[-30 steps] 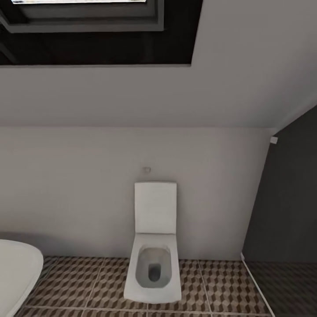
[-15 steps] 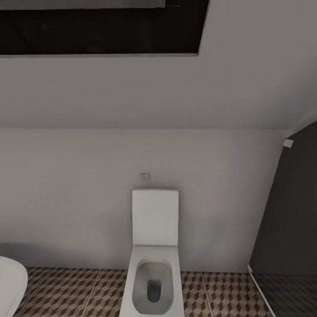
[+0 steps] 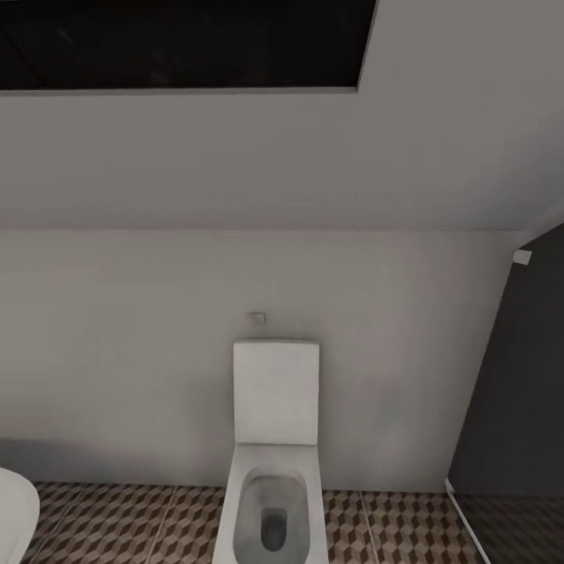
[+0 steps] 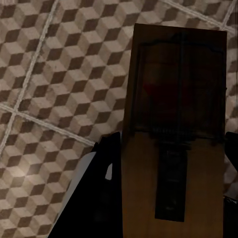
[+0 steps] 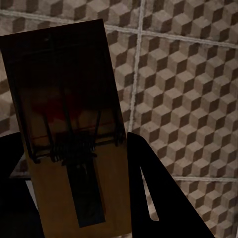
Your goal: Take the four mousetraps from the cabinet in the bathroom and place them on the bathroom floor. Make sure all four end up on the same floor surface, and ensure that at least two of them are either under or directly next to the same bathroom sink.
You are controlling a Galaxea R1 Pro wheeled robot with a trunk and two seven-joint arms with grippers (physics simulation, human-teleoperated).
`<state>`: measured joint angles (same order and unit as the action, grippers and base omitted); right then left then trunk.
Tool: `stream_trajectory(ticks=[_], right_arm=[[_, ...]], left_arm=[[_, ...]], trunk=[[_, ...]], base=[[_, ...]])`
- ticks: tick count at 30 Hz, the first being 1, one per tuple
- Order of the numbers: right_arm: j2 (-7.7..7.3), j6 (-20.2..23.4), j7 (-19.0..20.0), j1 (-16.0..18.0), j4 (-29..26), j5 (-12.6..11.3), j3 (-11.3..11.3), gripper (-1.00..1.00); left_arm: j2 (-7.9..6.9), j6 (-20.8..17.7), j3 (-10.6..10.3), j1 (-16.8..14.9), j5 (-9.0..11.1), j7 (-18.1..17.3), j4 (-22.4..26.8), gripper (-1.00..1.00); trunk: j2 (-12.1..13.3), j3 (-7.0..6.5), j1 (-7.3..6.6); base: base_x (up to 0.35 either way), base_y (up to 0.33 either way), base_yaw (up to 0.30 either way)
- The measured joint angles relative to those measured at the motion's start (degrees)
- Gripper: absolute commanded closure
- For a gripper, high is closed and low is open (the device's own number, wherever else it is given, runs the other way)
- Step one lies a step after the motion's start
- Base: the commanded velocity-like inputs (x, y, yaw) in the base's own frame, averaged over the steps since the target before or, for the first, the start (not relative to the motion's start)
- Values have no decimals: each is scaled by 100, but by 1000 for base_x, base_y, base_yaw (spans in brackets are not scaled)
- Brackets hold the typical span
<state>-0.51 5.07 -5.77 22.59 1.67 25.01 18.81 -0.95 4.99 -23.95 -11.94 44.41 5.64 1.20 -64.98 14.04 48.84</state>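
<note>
Mousetraps are in both wrist views, one for each arm. In the left wrist view, a flat brown wooden mousetrap with thin dark wire parts and a dull red mark sits between the dark fingers of the left gripper. One dark finger shows at one long edge of the board, and a bit of the other finger shows at the far edge. The fingers are closed tight on the board. Behind it lies the bathroom floor, made of big square tiles with a brown, beige and grey cube pattern and pale lines between them.

In the right wrist view, a second brown wooden mousetrap with a spring and a red mark is held the same way by the right gripper. A dark finger presses one long edge, and the other finger is a dark shape at the other edge. The same cube tiles show behind it.

The head view looks at a plain pale grey wall. A white square toilet with its lid up stands against the wall on the cube tiles. A small bit of a white rounded sink shows at the left edge. A dark grey panel stands at the right. A dark window is high up.
</note>
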Motion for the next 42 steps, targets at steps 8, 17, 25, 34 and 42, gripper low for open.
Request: stream_trajectory(ticks=[8,17,25,34,42], right_arm=[[3,-30,0,0,-3,-7,-2,100],[16,-35,9,0,3,-18,-6,100],[20,-35,9,0,4,-18,-6,100],[26,-31,9,0,7,-24,-3,100],[24,-14,17,0,6,-27,2,100]], left_arm=[[-25,-12,-28,0,-81,21,446,100],[-18,-19,-46,1,-96,11,473,100],[-29,-27,-42,1,-90,0,455,100],[-41,-38,-46,0,-76,6,409,100],[-107,-22,-31,0,-74,2,403,100]], trunk=[[0,0,0],[-159,71,87],[-480,215,263],[-841,377,461],[-1162,521,637]], base=[[0,0,0],[0,0,0],[0,0,0],[0,0,0],[0,0,0]])
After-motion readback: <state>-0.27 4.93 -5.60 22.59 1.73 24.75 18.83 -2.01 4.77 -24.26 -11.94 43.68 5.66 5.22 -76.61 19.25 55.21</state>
